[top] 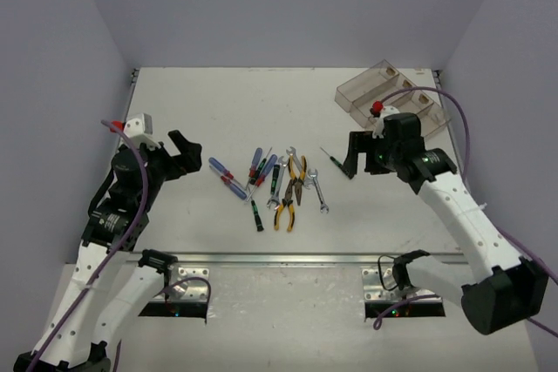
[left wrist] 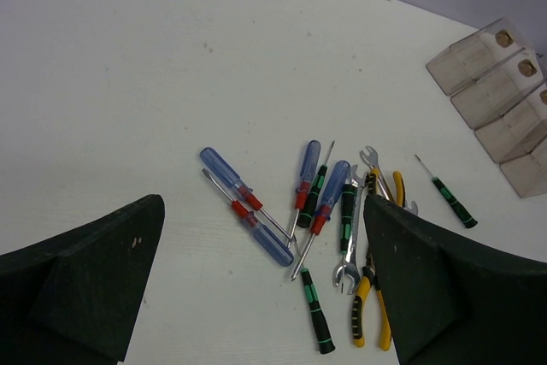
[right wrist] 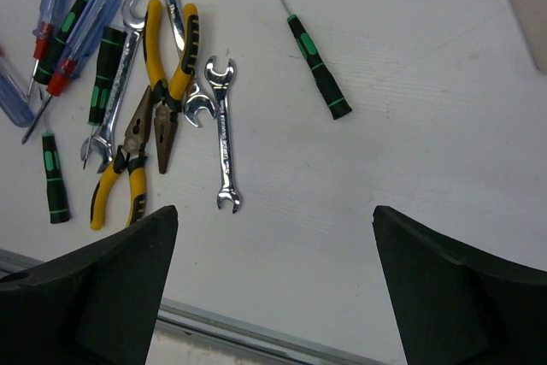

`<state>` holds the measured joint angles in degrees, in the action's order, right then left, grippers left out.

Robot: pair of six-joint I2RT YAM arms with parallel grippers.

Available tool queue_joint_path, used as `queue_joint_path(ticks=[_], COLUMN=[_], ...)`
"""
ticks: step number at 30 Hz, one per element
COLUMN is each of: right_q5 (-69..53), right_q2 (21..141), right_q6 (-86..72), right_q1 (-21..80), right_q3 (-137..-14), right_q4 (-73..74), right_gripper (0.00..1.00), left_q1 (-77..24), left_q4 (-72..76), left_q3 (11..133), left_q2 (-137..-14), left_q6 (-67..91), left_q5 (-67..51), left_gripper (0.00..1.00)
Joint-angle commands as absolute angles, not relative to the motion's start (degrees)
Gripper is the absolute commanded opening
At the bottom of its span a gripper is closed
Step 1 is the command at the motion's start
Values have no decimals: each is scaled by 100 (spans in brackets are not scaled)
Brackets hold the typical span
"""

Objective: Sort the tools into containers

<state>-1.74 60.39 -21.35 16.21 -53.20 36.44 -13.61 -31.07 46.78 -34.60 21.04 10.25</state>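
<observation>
left gripper and right gripper both hang with jaws apart, empty. the tangled heap of screwdrivers, silver wrenches and yellow-handled pliers lies between them. the clear smoky four-bin plastic tray sits at its two o'clock. because the handles overlap, one pinch may drag neighbours along.

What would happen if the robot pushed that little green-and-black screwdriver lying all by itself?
The screwdriver would probably roll, since its handle looks round and nothing touches it. It likely stays stiff: the thin shaft looks like metal. It seems light, being slimmer than the pliers nearby.
</observation>
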Motion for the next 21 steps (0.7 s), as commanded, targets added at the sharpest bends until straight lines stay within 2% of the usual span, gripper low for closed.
queue_joint_path(ticks=[1, 5, 9, 12, 16, 19, 21], right_q5=[434, 693, 587, 515, 596, 537, 503], right_q2=[6986, 8279, 9330, 10130, 10831, 11166, 11340], right_q6=[-1748, -784, -288, -46, 287, 439, 463], right_q1=[2027, 2029, 1951, 1950, 1951, 1944, 1942], right_q3=[-5831, -6397, -6812, -6995, -7218, -7249, -7275], right_q4=[3235, 3420, 3427, 3194, 3046, 2900, 2920], right_gripper=[93, 87, 65, 58, 44, 39, 24], left_q1=[-1418, -1415, -1415, -1415, -1415, -1422, -1418], left_q4=[-2836, -2813, -2821, -2804, -2797, -2786, -2792], left_q3=[4641, 4640, 4632, 4631, 4623, 4625, 4629], left_q2=[-3492, -3541, -3515, -3488, -3473, -3470, -3472], left_q6=[2021, 1996, 1995, 1995, 1979, 1970, 1969], left_q5=[1000, 923, 914, 887, 835, 796, 803], left_gripper=[100, 100, 100, 100, 100, 100, 100])
